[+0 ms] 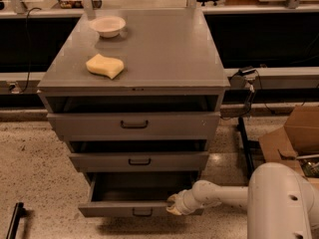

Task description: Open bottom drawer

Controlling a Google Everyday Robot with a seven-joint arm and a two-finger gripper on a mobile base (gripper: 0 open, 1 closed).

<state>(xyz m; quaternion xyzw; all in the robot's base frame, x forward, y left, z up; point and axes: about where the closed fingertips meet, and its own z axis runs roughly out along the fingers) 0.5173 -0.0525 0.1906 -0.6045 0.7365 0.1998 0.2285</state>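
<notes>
The bottom drawer (119, 210) is the lowest of three in a grey metal cabinet (149, 54). It stands pulled out toward me, its dark inside showing, with a small black handle (142, 212) on its slim front. My gripper (173, 204) is at the right end of the drawer's front panel, at its top edge, on the end of my white arm (219, 195) that reaches in from the right. The middle drawer (139, 161) and top drawer (133, 125) sit slightly out above it.
A yellow sponge (104, 66) and a white bowl (107, 26) lie on the cabinet top. A cardboard box (294, 138) and a black stand leg (245, 143) are on the floor at the right. My white base (281, 203) fills the lower right corner.
</notes>
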